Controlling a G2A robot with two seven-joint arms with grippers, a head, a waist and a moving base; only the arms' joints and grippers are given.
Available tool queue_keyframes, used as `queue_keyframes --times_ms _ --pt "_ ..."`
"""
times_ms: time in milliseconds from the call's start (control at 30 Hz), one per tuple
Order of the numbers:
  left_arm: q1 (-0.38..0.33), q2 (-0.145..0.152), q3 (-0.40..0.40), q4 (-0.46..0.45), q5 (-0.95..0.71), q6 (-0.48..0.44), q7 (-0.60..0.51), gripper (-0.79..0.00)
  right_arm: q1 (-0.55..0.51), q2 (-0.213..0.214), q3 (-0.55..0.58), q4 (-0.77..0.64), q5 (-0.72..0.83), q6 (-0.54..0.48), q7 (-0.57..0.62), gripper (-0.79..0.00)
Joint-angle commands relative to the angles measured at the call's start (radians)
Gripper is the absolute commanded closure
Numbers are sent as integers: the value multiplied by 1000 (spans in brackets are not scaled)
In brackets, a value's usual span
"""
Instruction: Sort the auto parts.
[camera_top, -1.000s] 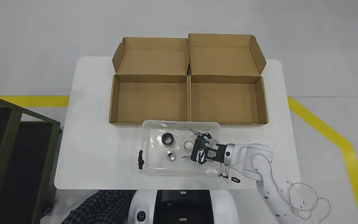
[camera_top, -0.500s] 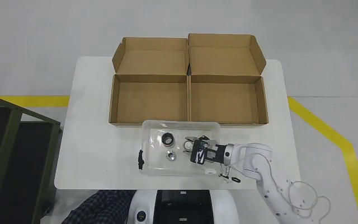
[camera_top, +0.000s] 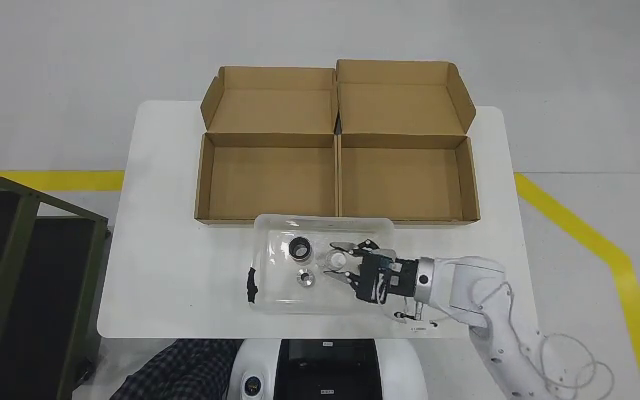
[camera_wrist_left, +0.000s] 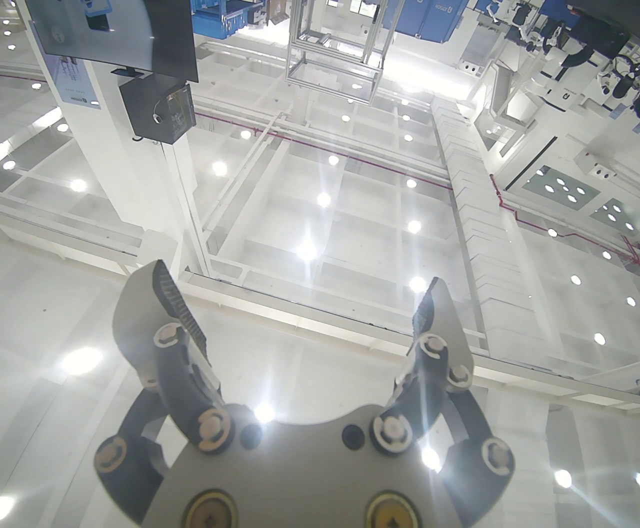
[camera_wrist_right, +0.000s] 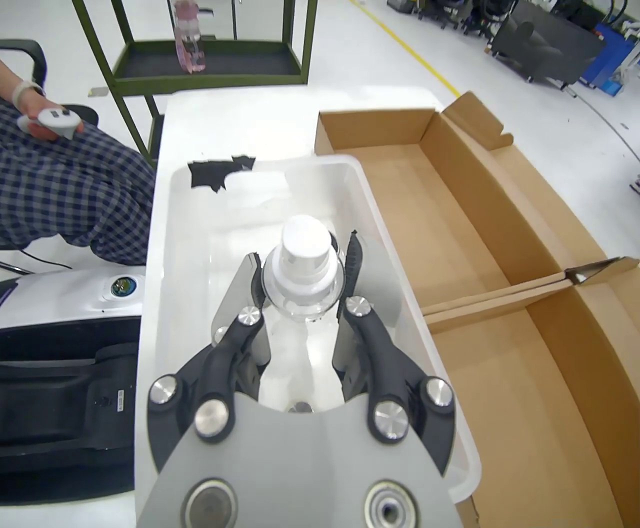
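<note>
- And the right gripper (camera_top: 352, 275) is above the clear bin (camera_top: 268, 228), fingers narrowed tight on the white capped part (camera_wrist_right: 305, 250).
- The bin sits at 6 o'clock on the white table (camera_top: 160, 200), with the held part above its middle.
- A dark ring (camera_top: 298, 247) and a small silver piece (camera_top: 308, 279) lie at the gripper's 9 o'clock.
- Torn black tape (camera_top: 250, 285) marks the bin's 9 o'clock wall.
- Two open cardboard boxes, the left box (camera_top: 268, 180) and the right box (camera_top: 402, 182), wait at the bin's 12 o'clock.
- The left gripper (camera_wrist_left: 296, 280) points at the ceiling, fingers spread wide, holding nothing.

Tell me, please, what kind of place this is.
Probably a robotics hall in a factory-like building: a yellow floor line, a high ceiling with rows of lamps, and a green metal rack beside the white table.
</note>
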Motion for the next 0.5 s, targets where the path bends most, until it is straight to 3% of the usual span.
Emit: queue_keyframes --times_ms 0,467 --pt "0 0 0 0 0 0 0 -785 -5 3 19 -23 29 -11 -25 0" --pt "0 0 0 0 0 0 0 -785 -13 24 229 -156 270 -16 -193 0"
